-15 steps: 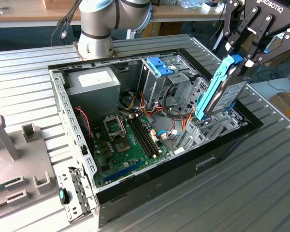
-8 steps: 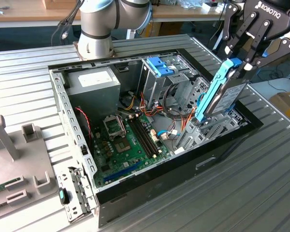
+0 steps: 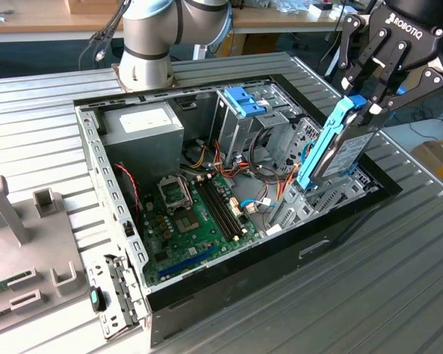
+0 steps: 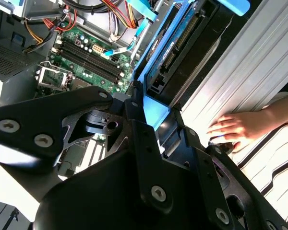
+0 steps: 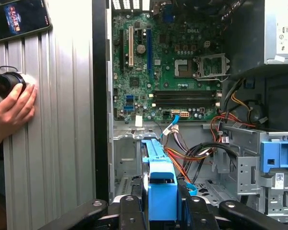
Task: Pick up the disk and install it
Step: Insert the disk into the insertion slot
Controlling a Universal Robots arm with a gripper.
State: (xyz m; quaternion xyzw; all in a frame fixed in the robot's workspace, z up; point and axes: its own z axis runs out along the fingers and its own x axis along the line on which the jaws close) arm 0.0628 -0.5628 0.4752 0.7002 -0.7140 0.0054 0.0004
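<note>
— Checking progress first: picked up already?
— Yes, picked up. Gripper (image 3: 371, 103) shut tight on the upper end of the disk (image 3: 338, 151), pinching it between the black fingers, at the upper part of the exterior view's right.
— And installed?
— Not yet, by judgement. Hanging almost upright, a little tilted, over the open computer case (image 3: 229, 284), with the lower end down among the grey bay metal near the case wall on the exterior view's right. Touching that metal or only near it: impossible to tell. Not lying flat, not seated in any slot.
— Material and shape of the disk?
— Flat rectangle with a silver-grey metal body, hard and smooth. Bright blue plastic rail along the edge, a little glossy.
— And around it?
— Green motherboard (image 3: 192, 221) on the case floor, with long dark slots and a square socket. Loose bundle of red, yellow and orange wires (image 3: 214, 158). Upright drive cage (image 3: 240, 129) of thin grey sheet metal at the upper centre of the exterior view, with a blue plastic bracket (image 3: 245, 99) on top. Grey power supply box (image 3: 144, 125) with a white label, at the upper left inside the case. All resting on a ribbed, matt metal table (image 3: 354, 310).
— Anything more?
— A person's hand (image 4: 237, 128) lying on the ribbed surface outside the case, fingers curled round a black object, in the second wrist view.
</note>
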